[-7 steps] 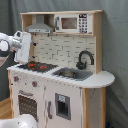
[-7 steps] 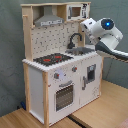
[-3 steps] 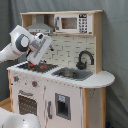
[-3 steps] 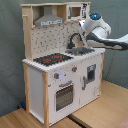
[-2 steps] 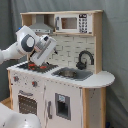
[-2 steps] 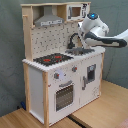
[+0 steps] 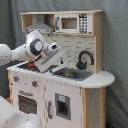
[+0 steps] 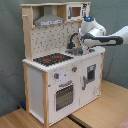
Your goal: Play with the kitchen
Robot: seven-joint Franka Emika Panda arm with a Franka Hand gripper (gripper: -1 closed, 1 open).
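The kitchen [image 7: 75, 95] is a tall white and light-wood toy unit with a grey hood [image 7: 39, 25], a black faucet [image 7: 85, 59], a sink [image 7: 76, 74], knobs and an oven door [image 7: 26, 102]. In the second exterior view the kitchen [image 8: 47, 82] shows its red-ringed hob [image 8: 52, 59] and its tile-patterned back. My arm reaches in over the counter. My gripper [image 7: 52, 66] hangs low between hob and sink, tilted. In the second exterior view my gripper [image 8: 76, 49] is just in front of the faucet [image 8: 75, 37], above the sink area. Nothing shows as held.
A toy microwave [image 7: 70, 22] sits on the top shelf. The rounded counter end [image 7: 102, 77] juts out past the sink. The kitchen stands on a wooden tabletop [image 8: 110, 107] before a grey curtain. A white arm part [image 7: 12, 117] fills the first exterior view's lower left corner.
My arm has swung in from beside the kitchen and come down over the counter. It now sits by the sink and faucet instead of out at the side.
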